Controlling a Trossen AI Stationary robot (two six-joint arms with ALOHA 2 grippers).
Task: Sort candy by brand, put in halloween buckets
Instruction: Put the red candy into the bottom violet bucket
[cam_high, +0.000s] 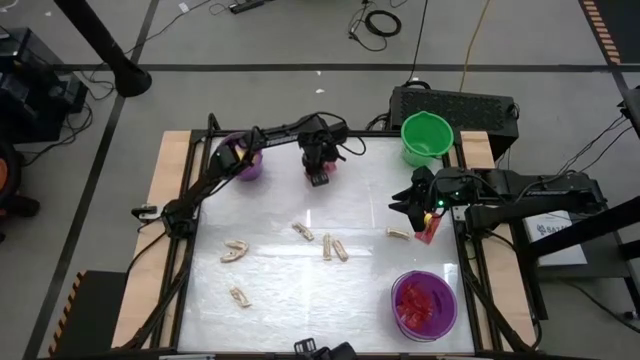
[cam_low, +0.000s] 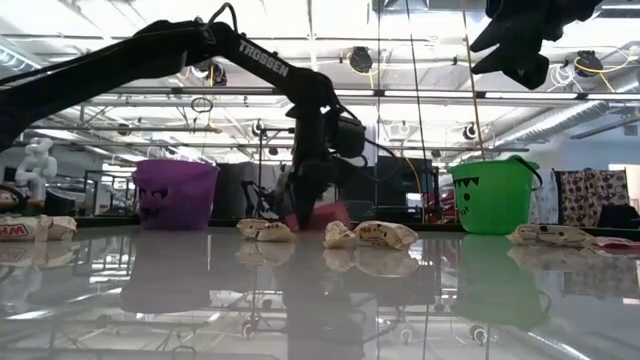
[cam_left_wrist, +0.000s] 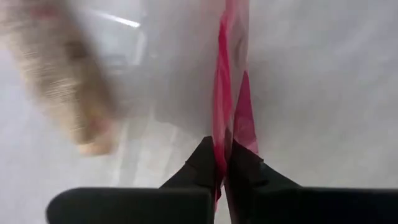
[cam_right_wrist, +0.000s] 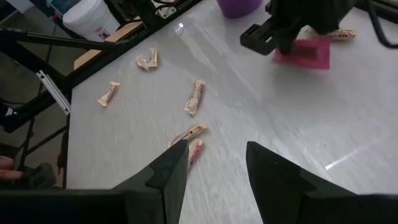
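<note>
Your left hand (cam_left_wrist: 222, 167) is down at the table (cam_high: 300, 275) near the far edge, fingers pressed together on a flat red packet (cam_left_wrist: 229, 106), just beside the far purple bucket (cam_high: 243, 160). Your right hand (cam_right_wrist: 216, 163) hangs above the table's right side with its fingers spread, holding nothing. Tan wrapped pieces (cam_high: 327, 245) lie scattered across the middle. The green bucket (cam_high: 426, 137) stands at the far right corner. The near purple bucket (cam_high: 424, 305) holds red packets.

left tool (cam_high: 318, 172) low by purple bucket (cam_high: 248, 160) | right tool (cam_high: 412, 200) near green bucket (cam_high: 426, 137) | tan candies (cam_high: 325, 243) mid-tabletop (cam_high: 270, 290)
</note>
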